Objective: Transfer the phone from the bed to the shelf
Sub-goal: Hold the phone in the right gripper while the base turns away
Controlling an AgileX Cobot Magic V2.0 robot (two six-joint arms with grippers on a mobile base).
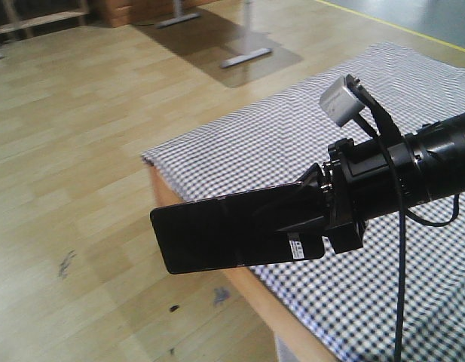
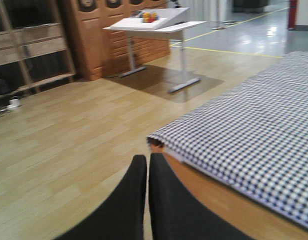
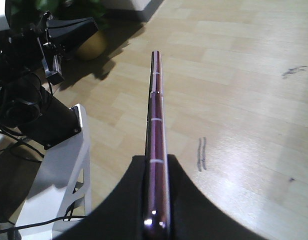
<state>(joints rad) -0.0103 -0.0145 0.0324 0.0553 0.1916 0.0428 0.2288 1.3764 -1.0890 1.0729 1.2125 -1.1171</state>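
Front-facing view: right gripper [image 1: 301,220] is clamped on the phone [image 1: 224,234], which is held on edge in the air just off the bed [image 1: 292,136] corner, above the floor [image 1: 81,151]. Pickup looks done. Carry and placement are left: the shelf [image 2: 31,45] stands well apart. Left gripper [image 2: 147,192] has its fingers nearly together and holds nothing.

From where I stand, the right arm [image 1: 420,162] reaches in level from the right, wrist straight. Its right gripper [image 1: 304,219] is clamped on one end of the phone [image 1: 217,234], which is held on edge. The left gripper [image 2: 147,162] points forward and slightly down, and its two black fingers [image 2: 126,205] are pressed together with only a thin slit between them.
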